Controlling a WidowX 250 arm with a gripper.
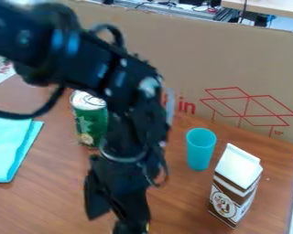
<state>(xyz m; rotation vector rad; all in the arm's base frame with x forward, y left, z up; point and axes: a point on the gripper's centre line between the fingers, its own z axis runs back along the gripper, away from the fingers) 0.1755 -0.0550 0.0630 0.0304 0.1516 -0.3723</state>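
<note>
Camera view: the gripper [112, 219] hangs low over the front of the table [51, 201], its fingers looking spread, with no thing seen between them. The green can [88, 122] stands upright behind it, partly hidden by the arm [127, 91]. To the image's right, the blue cup [201, 149] and the carton [236, 186] also stand upright, just beside each other; the folded cloth [11, 147] lies at the left edge. As for progress, no grasp looks made, so any lifting or placing seems undone; whether some part is already finished, I cannot tell.
</note>
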